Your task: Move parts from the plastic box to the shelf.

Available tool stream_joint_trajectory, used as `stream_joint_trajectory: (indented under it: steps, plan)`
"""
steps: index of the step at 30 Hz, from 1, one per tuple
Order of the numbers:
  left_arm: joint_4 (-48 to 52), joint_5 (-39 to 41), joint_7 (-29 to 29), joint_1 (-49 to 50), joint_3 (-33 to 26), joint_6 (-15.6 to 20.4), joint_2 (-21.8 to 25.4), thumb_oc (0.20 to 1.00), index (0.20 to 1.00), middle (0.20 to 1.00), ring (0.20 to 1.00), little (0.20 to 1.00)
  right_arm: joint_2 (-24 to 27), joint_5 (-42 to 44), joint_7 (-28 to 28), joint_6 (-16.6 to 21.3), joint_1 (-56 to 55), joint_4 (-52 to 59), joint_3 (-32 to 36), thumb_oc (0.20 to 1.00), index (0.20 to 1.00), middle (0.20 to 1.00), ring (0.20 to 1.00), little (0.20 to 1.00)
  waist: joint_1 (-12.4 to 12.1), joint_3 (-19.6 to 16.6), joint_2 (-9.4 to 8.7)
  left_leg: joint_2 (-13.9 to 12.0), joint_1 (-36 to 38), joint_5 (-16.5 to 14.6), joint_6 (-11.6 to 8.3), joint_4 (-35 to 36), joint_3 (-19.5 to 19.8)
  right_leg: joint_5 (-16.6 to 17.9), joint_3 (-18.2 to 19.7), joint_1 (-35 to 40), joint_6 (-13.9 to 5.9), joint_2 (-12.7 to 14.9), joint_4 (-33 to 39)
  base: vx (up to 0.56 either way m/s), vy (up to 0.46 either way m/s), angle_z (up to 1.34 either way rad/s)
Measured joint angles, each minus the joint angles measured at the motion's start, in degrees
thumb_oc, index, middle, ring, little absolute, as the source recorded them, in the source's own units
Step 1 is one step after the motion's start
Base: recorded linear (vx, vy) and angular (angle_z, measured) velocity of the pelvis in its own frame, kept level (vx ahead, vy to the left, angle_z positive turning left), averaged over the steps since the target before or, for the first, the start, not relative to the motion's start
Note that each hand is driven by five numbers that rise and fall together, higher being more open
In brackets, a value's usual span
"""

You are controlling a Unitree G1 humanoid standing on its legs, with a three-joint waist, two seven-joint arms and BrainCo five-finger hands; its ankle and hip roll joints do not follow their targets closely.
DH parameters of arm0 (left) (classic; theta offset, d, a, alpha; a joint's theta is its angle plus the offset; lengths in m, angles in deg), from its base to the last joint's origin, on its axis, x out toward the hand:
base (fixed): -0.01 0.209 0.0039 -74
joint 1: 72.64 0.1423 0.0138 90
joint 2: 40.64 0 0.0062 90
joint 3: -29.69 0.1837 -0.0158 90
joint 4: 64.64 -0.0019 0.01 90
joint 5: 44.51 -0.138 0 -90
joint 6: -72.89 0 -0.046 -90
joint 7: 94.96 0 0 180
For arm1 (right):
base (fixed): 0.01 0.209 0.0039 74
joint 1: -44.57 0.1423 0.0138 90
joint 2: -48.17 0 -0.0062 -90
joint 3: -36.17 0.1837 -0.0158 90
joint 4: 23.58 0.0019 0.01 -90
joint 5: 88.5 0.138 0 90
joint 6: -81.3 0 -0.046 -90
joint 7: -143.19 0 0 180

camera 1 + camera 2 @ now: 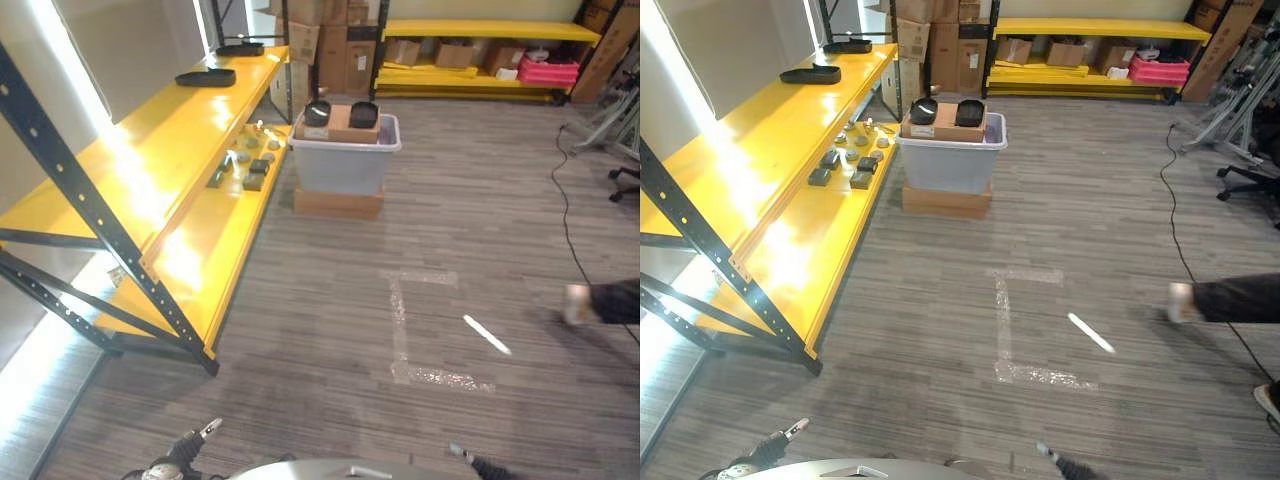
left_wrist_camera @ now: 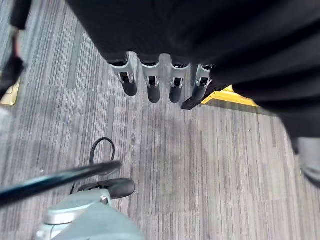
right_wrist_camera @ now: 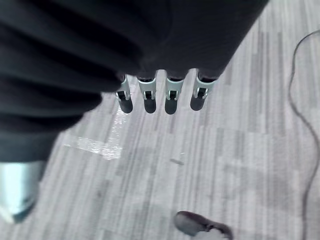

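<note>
Your left hand (image 2: 160, 82) hangs over bare striped floor (image 2: 200, 165), its fingers (image 2: 151, 85) straight in a row and holding nothing. Your right hand (image 3: 160, 95) hangs the same way over the floor, fingers (image 3: 171, 97) straight and empty, with pale tape marks (image 3: 95, 146) on the floor below it and the toe of a person's shoe (image 3: 200, 225) near the picture's edge.

The plastic box (image 1: 345, 160) stands well ahead of you, a grey tub resting on a flat cardboard box (image 1: 338, 203), just beside the far end of the yellow shelf (image 1: 200, 250). On top of the tub lie a brown carton (image 1: 345, 122) and two round black parts (image 1: 317, 112), one at each end of the carton. Both of your hands are well apart from the tub.

On the lower deck of the shelf, close to the tub, a cluster of small parts (image 1: 245, 165) already sits: dark blocks and paler round pieces, too small to tell apart. On the upper deck lies a long black part (image 1: 205, 77), with another one (image 1: 240, 48) farther back.

To your right, a person's leg and shoe (image 1: 1225, 298) reach in over the floor, beside a black cable (image 1: 1175, 210). A second yellow rack (image 1: 470, 50) with cartons and a pink crate (image 1: 547, 70) lines the far wall.
</note>
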State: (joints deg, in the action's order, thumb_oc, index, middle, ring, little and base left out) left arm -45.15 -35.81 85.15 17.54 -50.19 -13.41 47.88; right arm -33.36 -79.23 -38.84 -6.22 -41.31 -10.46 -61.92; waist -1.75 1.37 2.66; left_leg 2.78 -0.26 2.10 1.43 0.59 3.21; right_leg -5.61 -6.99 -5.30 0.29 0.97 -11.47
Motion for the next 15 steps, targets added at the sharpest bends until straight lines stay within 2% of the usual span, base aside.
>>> stream_joint_trajectory:
  steps: [4, 11, 15]
  plan:
    - [-2.0, 0.0, -0.1, 0.0, -0.2, 0.2, 0.0, 1.0, 1.0, 1.0, 1.0, 1.0, -1.1, 1.7, -0.1, 0.1, 1.7, -0.2, 0.4, 1.0, 1.0, 1.0, 1.0, 1.0, 0.0, 0.3, 1.56, -0.4, 1.4, 0.1, 0.08, 0.5, -0.1, -0.2, -0.1, 1.5, 0.4, -0.4, 0.9, 0.02, -0.008, 0.0]
    - [-5.5, -0.3, -1.2, 0.0, -1.0, 0.0, -0.2, 1.0, 1.0, 1.0, 1.0, 1.0, -1.5, 1.7, 0.0, -0.1, 0.3, -0.8, 0.4, 1.0, 1.0, 1.0, 1.0, 1.0, 0.3, 1.7, 0.49, -1.0, 3.4, -0.4, -0.31, 0.7, 0.0, 0.9, -0.2, 5.5, 0.08, -1.2, 5.2, 0.0, -0.003, 0.0]
    - [-5.3, -2.9, -2.9, -0.5, -0.9, 0.0, -0.6, 1.0, 1.0, 1.0, 1.0, 1.0, -1.6, 1.6, 0.2, -0.1, 0.0, -1.1, 0.4, 1.0, 1.0, 1.0, 1.0, 1.0, 0.3, 2.4, 0.88, -1.2, 4.3, -0.4, -0.35, 1.6, 0.2, 2.8, -0.4, 8.0, 0.31, -1.8, 9.4, 0.0, 0.0, 0.0]
